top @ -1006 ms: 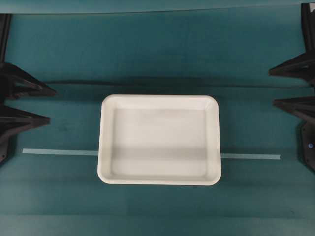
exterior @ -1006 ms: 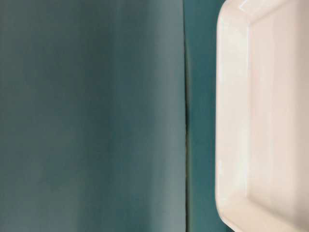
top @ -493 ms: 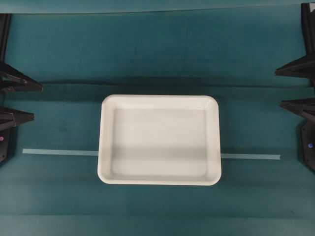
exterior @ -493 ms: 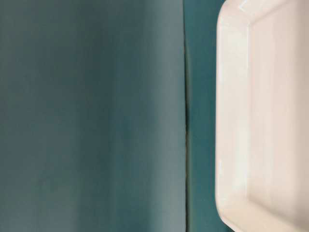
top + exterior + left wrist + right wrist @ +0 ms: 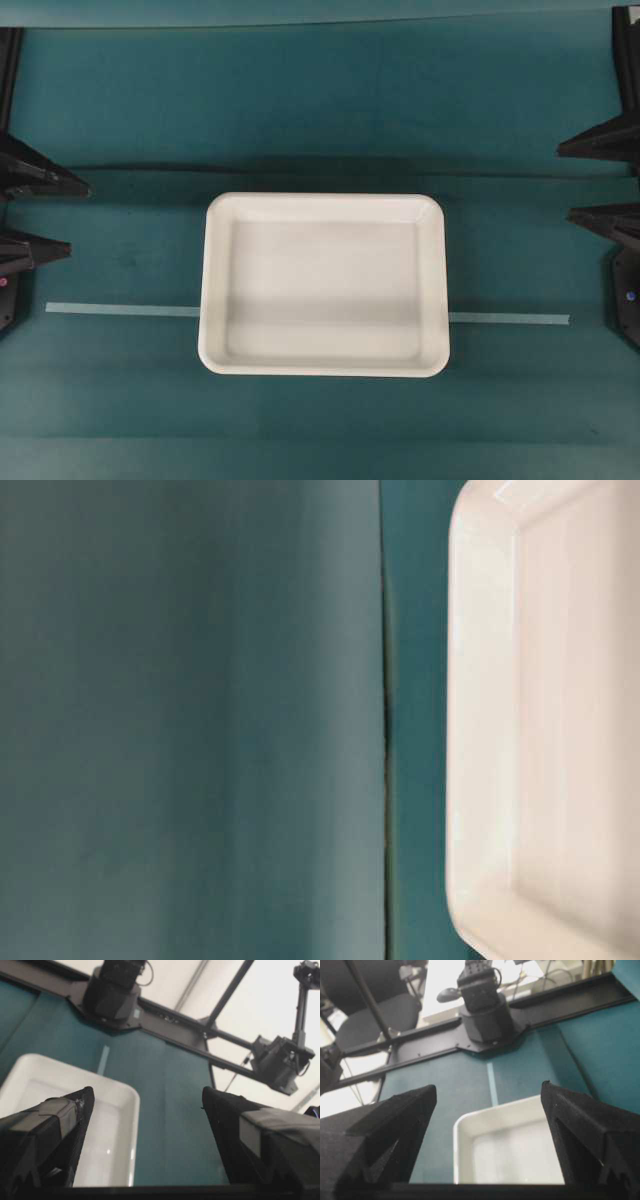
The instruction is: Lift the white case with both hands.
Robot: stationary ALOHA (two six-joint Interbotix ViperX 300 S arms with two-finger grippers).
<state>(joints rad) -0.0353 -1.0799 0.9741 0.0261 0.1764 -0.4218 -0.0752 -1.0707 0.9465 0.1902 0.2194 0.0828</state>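
The white case [image 5: 325, 285] lies flat on the teal cloth in the middle of the overhead view, and nothing is in it. My left gripper [image 5: 78, 218] stands open at the far left edge, well apart from the case's left rim. Open too, my right gripper [image 5: 565, 182] is at the far right edge, clear of the right rim. Ahead of the left gripper [image 5: 147, 1092] in its wrist view, a corner of the case [image 5: 115, 1110] shows. The right gripper [image 5: 489, 1087] also frames a corner of the case [image 5: 510, 1145]. The table-level view shows only one side of the case [image 5: 550, 720].
A pale tape strip [image 5: 120, 309] runs across the cloth and passes under the case, coming out on the right [image 5: 510, 319]. A fold in the cloth [image 5: 385, 720] runs beside the case. The opposite arm's base [image 5: 112, 990] [image 5: 485, 1015] stands at the far table edge in each wrist view.
The left gripper has drawn back toward the left edge. The right gripper has drawn back slightly to the right. The case has not moved.
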